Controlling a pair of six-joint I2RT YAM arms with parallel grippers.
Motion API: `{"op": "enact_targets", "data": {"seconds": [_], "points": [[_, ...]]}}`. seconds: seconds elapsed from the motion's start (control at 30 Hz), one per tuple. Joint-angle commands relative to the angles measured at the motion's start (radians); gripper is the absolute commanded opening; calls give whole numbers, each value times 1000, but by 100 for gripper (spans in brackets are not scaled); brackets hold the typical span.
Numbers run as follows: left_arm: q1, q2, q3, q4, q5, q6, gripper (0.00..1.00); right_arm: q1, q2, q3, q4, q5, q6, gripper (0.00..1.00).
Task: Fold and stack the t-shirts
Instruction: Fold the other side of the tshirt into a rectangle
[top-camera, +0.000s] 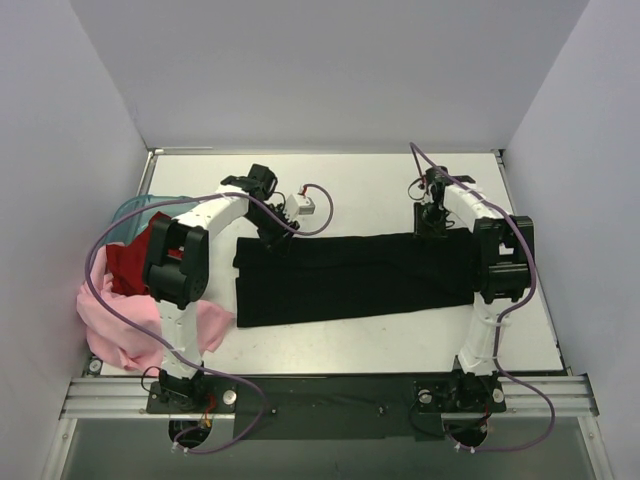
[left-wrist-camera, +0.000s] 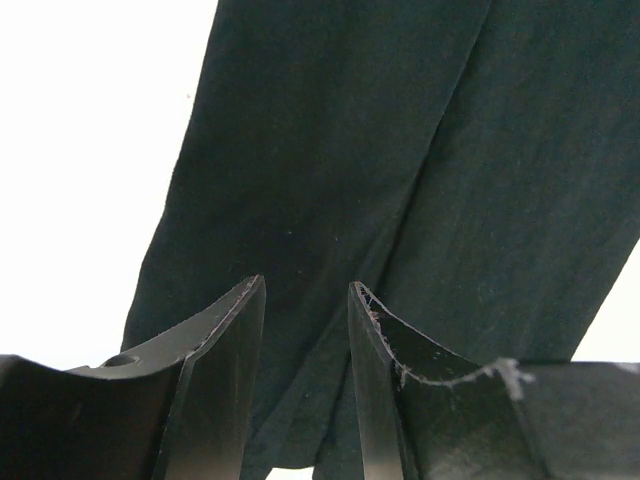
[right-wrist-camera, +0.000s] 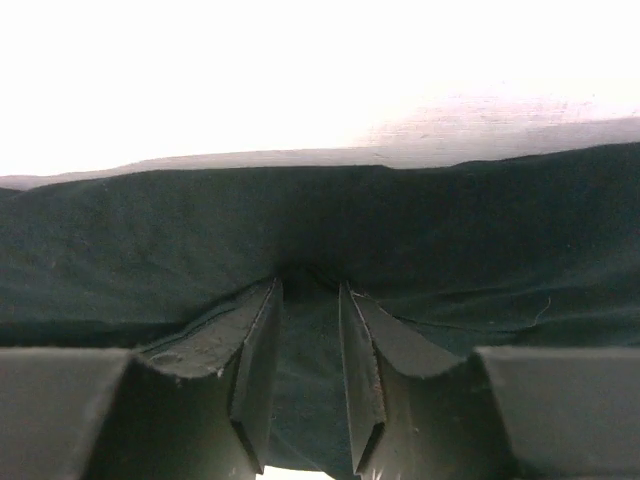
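The black t-shirt (top-camera: 350, 275) lies across the middle of the table as a long folded strip. My left gripper (top-camera: 277, 238) is at its far left corner. In the left wrist view the gripper (left-wrist-camera: 306, 282) has its jaws close together with a ridge of the black cloth (left-wrist-camera: 400, 150) running between them. My right gripper (top-camera: 433, 228) is at the shirt's far right edge. In the right wrist view the gripper (right-wrist-camera: 310, 285) is closing on a puckered fold of the shirt (right-wrist-camera: 450, 230). The red t-shirt (top-camera: 128, 265) and the pale pink t-shirt (top-camera: 120, 325) lie crumpled at the left.
A translucent teal tub (top-camera: 135, 208) stands at the left edge behind the red shirt. Grey walls close in the table on three sides. The left arm's purple cable (top-camera: 320, 215) loops over the table behind the shirt.
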Motion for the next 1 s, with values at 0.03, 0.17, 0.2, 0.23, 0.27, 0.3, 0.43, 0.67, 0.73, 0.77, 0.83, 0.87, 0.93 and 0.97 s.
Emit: {"op": "enact_targets", "data": {"seconds": [0.03, 0.17, 0.2, 0.23, 0.27, 0.3, 0.43, 0.67, 0.73, 0.77, 0.83, 0.87, 0.93, 0.97], "points": [[10, -29, -9, 11, -1, 0, 49, 1, -8, 20, -24, -1, 2, 13], [11, -24, -4, 11, -4, 2, 49, 4, -24, 23, -23, -9, -2, 0], [11, -23, -6, 11, -7, 5, 49, 7, -37, 26, -24, -4, -5, 0], [11, -21, -6, 9, -7, 5, 49, 12, -43, 32, -24, 2, -8, 0], [11, -17, -7, 8, -12, 11, 49, 16, -58, 36, -26, 11, -14, 0], [11, -15, -10, 6, -16, 11, 49, 24, -67, 42, -24, 14, -16, 0], [11, -9, -22, 4, -32, 22, 49, 59, -113, 52, -24, 46, -37, 0], [11, -12, -29, 4, -38, 30, 49, 107, -92, 88, -20, 98, -65, 0], [11, -14, -29, 4, -39, 31, 49, 113, -78, 103, -9, 109, -65, 0], [11, -14, -30, 3, -39, 33, 49, 121, -70, 106, -3, 121, -70, 0], [11, -15, -29, 3, -44, 34, 49, 138, -63, 123, 11, 121, -76, 0], [11, -14, -29, 1, -47, 37, 49, 150, -63, 129, 15, 121, -79, 0], [13, -17, -29, 1, -51, 37, 49, 154, -55, 122, 32, 117, -73, 0], [13, -17, -29, 1, -52, 37, 49, 154, -47, 117, 34, 111, -62, 0]]}}
